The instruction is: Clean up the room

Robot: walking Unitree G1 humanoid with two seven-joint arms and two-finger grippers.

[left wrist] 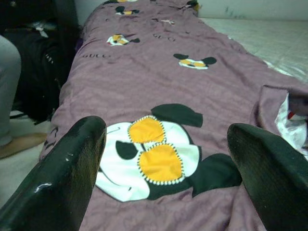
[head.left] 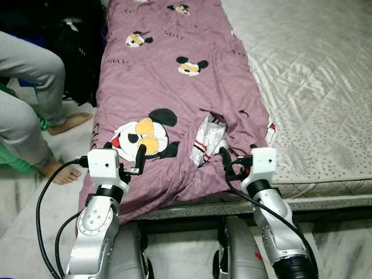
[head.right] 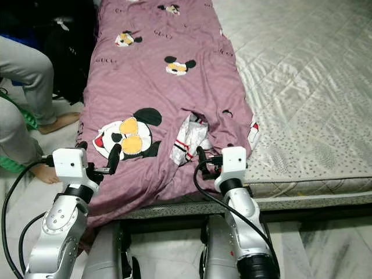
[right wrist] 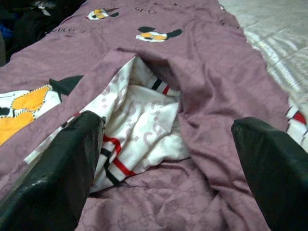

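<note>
Straightening the purple blanket, judging by the scene. Spread along the left side of the bed, rumpled near the foot edge, white lining showing. Left claw wide, empty, over the printed patch; right claw wide, empty, before the fold. Next, probably: pinching the foot hem and pulling flat.

We see a person's legs in grey trousers at the left, one bare foot flat on the pale floor beside the bed, the other bare foot nearer us. Something green lies under the legs. Behind them a dark bag stands against the bed's side. To the right stretches a pale quilted mattress
</note>
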